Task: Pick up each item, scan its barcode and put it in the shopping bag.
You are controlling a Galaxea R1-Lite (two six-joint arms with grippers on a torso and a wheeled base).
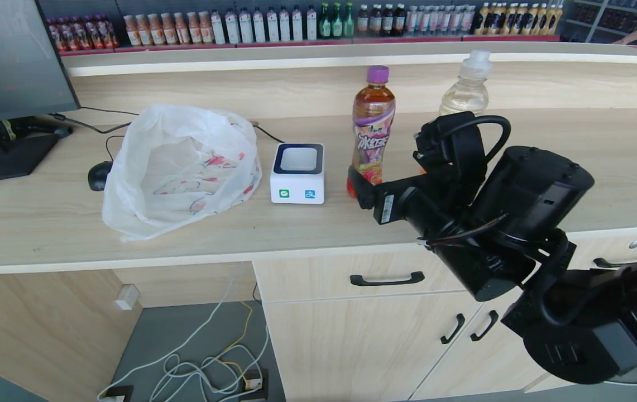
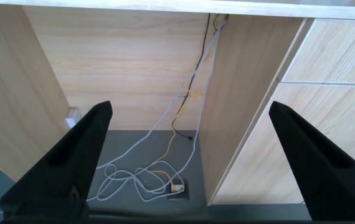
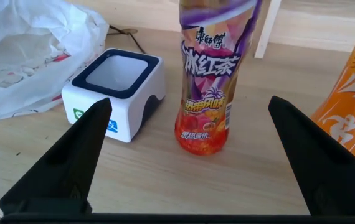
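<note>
My right gripper (image 1: 370, 192) (image 3: 190, 104) hung low over the counter (image 1: 44, 218) with its fingers (image 3: 71, 168) spread wide and nothing between them. The tea bottle (image 1: 373, 131) (image 3: 212, 81) stood upright just ahead of it, in line with the gap; in the head view one finger overlapped the bottle's base, and I could not tell whether it touched. The scanner (image 1: 297, 173) (image 3: 116, 93) sat just beside the tea bottle, on the side nearer my left, its window facing up. Beyond the scanner lay the bag (image 1: 178, 167) (image 3: 28, 56), white and crumpled, its mouth open toward me, close against the scanner. A clear bottle (image 1: 466, 89) stood upright near the back of the counter, on the other side of the tea bottle and apart from it. The clear bottle's orange (image 3: 352, 118) label showed close to my right fingers. A mouse (image 1: 99, 175) lay against the far side of the bag, with a monitor (image 1: 11, 56) behind it. My left gripper (image 2: 190, 106) was down below the counter's edge, its fingers (image 2: 71, 168) also wide apart and empty, facing the open bay under the counter where cables (image 2: 146, 180) lay tangled on the floor.
</note>
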